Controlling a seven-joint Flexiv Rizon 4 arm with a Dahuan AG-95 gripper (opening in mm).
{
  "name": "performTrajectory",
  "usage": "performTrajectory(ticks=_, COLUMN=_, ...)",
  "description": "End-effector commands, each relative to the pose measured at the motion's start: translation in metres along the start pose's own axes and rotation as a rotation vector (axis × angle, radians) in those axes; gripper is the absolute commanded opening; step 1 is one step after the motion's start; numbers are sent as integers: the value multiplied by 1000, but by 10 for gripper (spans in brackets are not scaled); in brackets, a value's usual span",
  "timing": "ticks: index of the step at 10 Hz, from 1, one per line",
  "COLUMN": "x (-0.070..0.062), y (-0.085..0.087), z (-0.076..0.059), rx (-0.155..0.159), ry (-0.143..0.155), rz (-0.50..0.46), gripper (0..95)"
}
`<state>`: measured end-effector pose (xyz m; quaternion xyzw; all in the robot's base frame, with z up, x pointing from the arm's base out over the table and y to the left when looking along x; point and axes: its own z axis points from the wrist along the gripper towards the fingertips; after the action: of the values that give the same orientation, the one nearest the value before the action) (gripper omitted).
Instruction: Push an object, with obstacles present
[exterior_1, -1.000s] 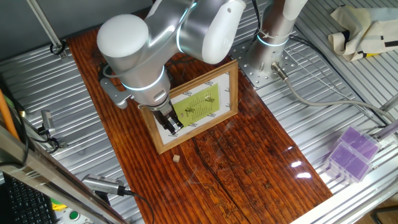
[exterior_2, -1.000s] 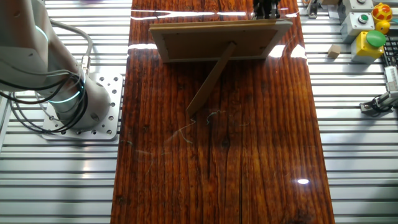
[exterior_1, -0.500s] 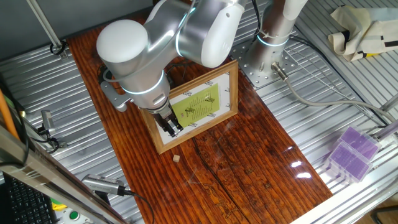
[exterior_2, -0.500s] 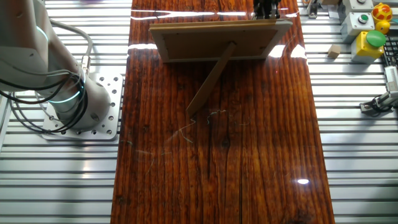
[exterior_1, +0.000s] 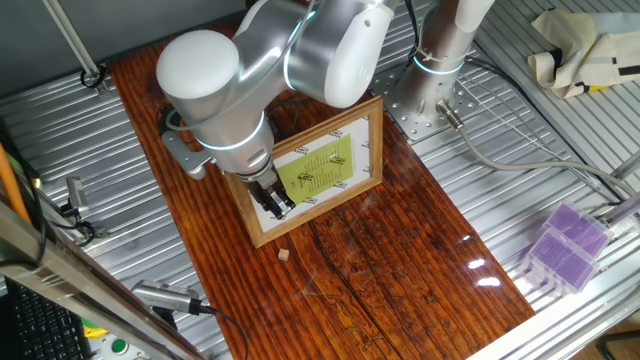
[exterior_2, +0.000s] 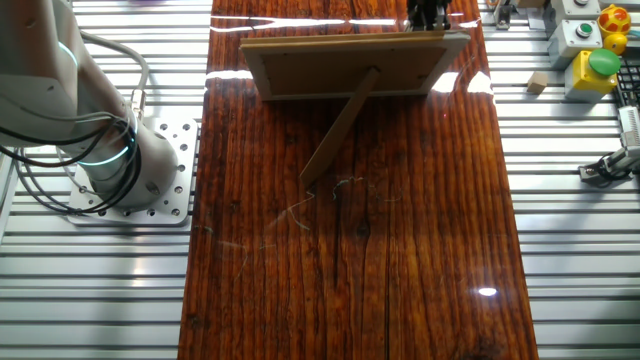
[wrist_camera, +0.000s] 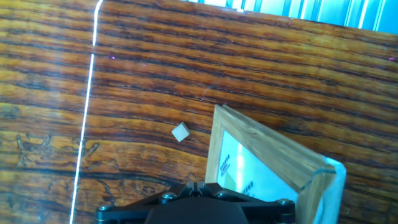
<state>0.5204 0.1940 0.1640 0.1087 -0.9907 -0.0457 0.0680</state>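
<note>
A tiny pale beige wooden cube (exterior_1: 284, 255) lies alone on the dark, streaked wooden tabletop (exterior_1: 400, 270). It rests flat, turned slightly so its edges sit at an angle to the wood grain. In the hand view the cube (wrist_camera: 180, 132) sits just beside the near corner of the picture frame (wrist_camera: 267, 158), apart from it, not touching.

The picture frame (exterior_1: 310, 172) is rectangular, of light wood, with a white patterned mat around a yellow-green printed sheet. It stands leaning back on the tabletop. From the other fixed view its plain brown back (exterior_2: 345, 62) shows, propped by a thin wooden strut (exterior_2: 338, 128) angled down to the tabletop.
</note>
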Motion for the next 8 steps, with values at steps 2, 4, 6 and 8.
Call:
performTrajectory(ticks=2, x=-1, y=0, z=0, rx=1, ry=10, rz=-5, gripper=0)
performTrajectory(ticks=4, x=-1, y=0, z=0, rx=0, ry=16, rz=-5, gripper=0)
performTrajectory(ticks=6, x=-1, y=0, z=0, rx=-2, ry=26, rz=-7, gripper=0)
performTrajectory(ticks=8, x=-1, y=0, z=0, rx=-1, ry=22, rz=-1, gripper=0)
